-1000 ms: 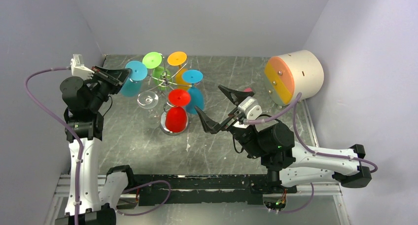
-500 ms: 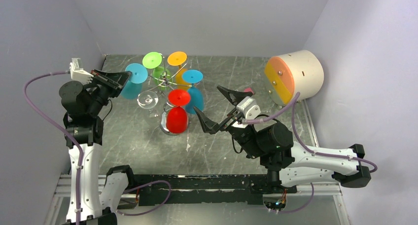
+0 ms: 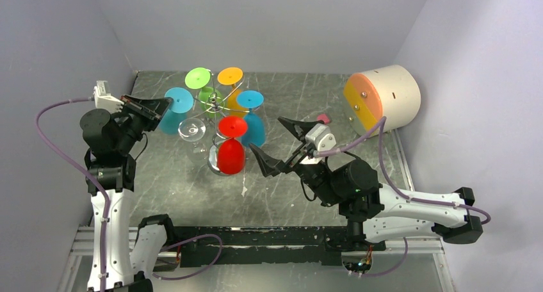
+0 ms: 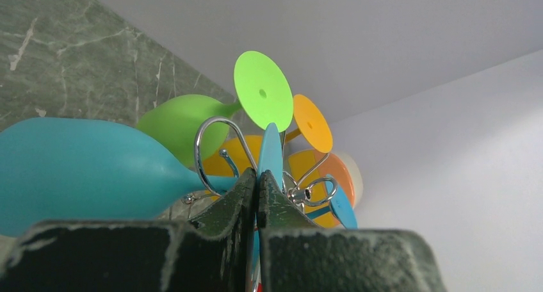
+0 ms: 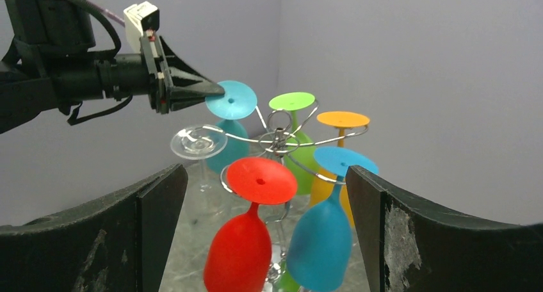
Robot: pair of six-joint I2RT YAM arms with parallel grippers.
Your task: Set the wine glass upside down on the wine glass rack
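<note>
The teal wine glass (image 3: 170, 113) is hanging upside down on the left side of the wine glass rack (image 3: 215, 106), its round foot uppermost and its bowl pointing down toward the table (image 3: 192, 189). In the left wrist view its stem is sitting at the curled wire end of one rack arm, though I cannot tell whether the wire is carrying the weight.

The left gripper (image 3: 165, 102) is reaching in level from the left, its two fingers (image 4: 240, 193) pressed together on the thin rim of the teal foot.

Around the same rack, a green glass (image 3: 200, 81), an orange glass (image 3: 230, 76), a blue glass (image 3: 251, 101) and a red glass (image 3: 230, 155) are all hanging foot-up, and a clear glass (image 3: 192, 130) is hanging between the teal and the red ones.

The right gripper (image 3: 275, 141) is hovering just to the right of the rack with its fingers spread wide apart, gripping nothing and pointing at the red and blue glasses.

A white drum (image 3: 384, 98) with an orange and yellow face is lying in the far right corner.
</note>
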